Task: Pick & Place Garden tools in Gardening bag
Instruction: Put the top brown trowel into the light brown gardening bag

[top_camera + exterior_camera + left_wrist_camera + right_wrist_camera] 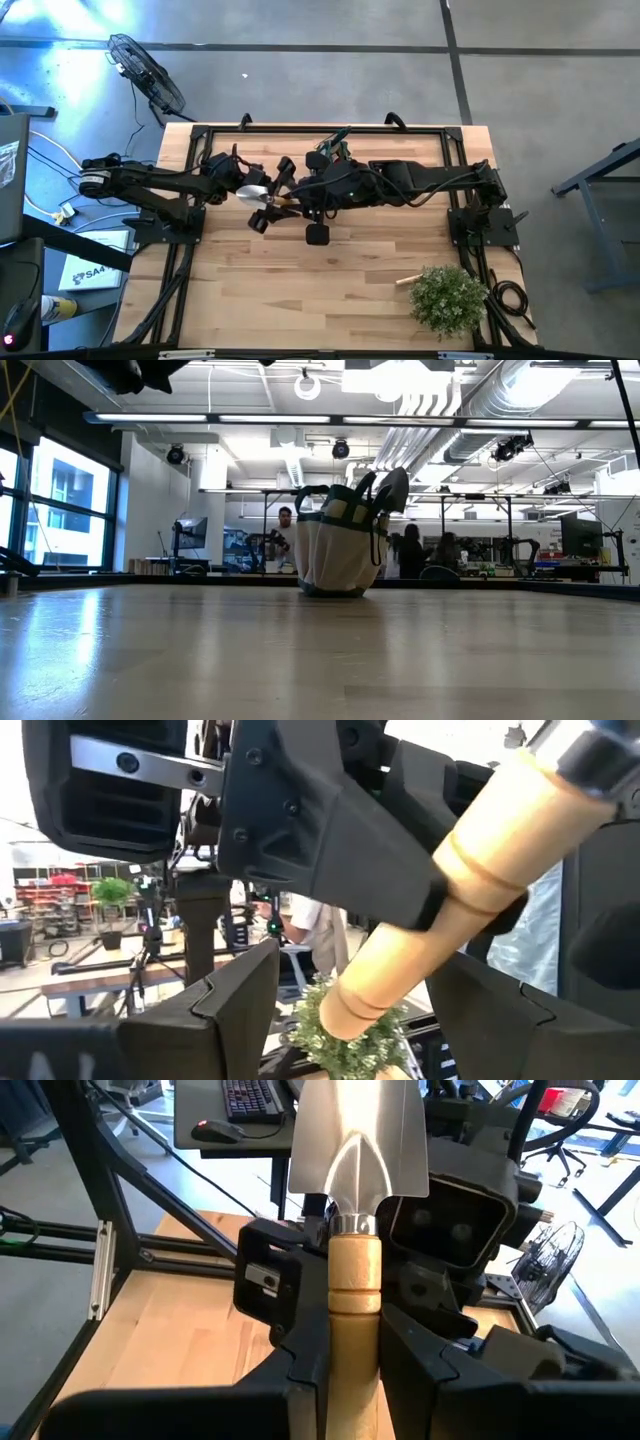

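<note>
A trowel with a silver blade and a pale wooden handle hangs above the middle of the table, and my right gripper is shut on it. The blade points toward my left arm. My left gripper is open. Its two fingers stand on either side of the handle, with a gap between them and the wood. The gardening bag stands on its base at the far side of the table. In the high view my right arm partly hides the bag. Another trowel blade sticks out of its top. My right gripper pinches the trowel's wooden handle between its two fingers, below the metal collar. It comes from the table's right side. The handle runs lengthwise between the fingers and the blade reaches past their tips. The trowel is lifted clear of the table.
A bushy green plant stands at the near right corner, with a pale wooden handle lying beside it. The table's near middle is bare wood. People move in the room beyond. A fan stands on the floor at the far left.
</note>
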Controlling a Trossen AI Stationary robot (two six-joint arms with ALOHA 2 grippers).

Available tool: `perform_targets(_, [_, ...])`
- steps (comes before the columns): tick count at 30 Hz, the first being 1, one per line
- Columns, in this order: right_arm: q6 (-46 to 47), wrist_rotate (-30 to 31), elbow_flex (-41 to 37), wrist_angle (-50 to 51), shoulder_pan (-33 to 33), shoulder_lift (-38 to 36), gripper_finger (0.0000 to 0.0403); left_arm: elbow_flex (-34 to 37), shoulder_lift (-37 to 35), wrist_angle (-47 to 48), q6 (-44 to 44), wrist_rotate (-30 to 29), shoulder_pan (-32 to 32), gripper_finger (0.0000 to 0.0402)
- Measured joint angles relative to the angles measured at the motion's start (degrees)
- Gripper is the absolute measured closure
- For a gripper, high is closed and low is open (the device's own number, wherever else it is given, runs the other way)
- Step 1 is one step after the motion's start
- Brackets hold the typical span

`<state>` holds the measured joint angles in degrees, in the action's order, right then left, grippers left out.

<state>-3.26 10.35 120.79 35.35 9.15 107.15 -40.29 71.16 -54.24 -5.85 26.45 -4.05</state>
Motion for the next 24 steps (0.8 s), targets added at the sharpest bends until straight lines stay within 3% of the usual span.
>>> perform_targets(10, [-0.01,0.05,0.02,-0.04,0.0,0.0,0.0352,0.0,0.0,-0.02,2.33,-3.25,0.0,0.0179])
perform_targets(15, [-0.01,0.1,0.02,-0.02,-0.34,0.02,0.0352,0.02,0.0,-0.04,3.17,-3.05,0.0,0.0235])
perform_targets(20, [1.84,0.62,0.05,0.11,-0.77,0.02,0.0352,0.1,0.0,-0.07,4.45,-4.63,0.0,0.0332])
perform_targets(24, [3.55,0.83,0.13,0.61,-0.86,0.02,0.0341,0.1,-0.02,-0.04,4.97,-6.19,0.0,0.0338])
